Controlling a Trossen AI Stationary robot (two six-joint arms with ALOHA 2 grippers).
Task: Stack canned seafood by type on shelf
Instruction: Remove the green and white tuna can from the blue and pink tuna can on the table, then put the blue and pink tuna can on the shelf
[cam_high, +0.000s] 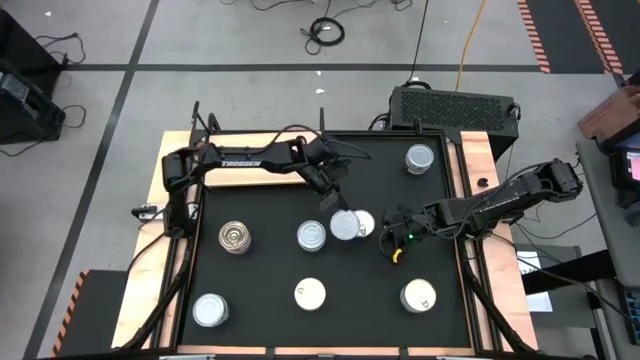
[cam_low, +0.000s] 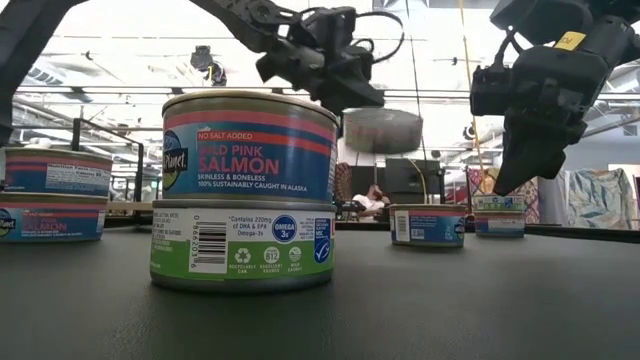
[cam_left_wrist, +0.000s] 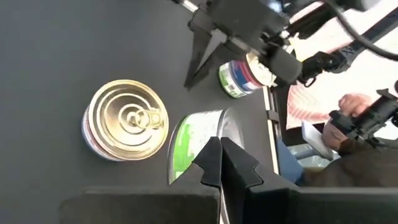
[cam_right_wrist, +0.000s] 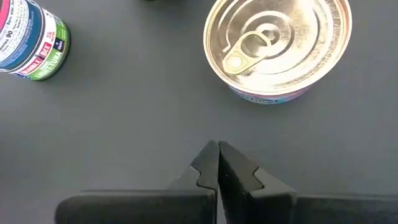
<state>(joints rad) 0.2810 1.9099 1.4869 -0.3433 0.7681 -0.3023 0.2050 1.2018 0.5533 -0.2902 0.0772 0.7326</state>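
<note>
The left tool, fingers pressed together, holds a green-labelled tin by its rim near the table's middle, tilted and lifted. Just beside that tin sits a gold pull-tab tin. The right tool, also closed but empty, hovers nearby. Other salmon tins stand stacked around; the wooden shelf lies under the left arm.
</note>
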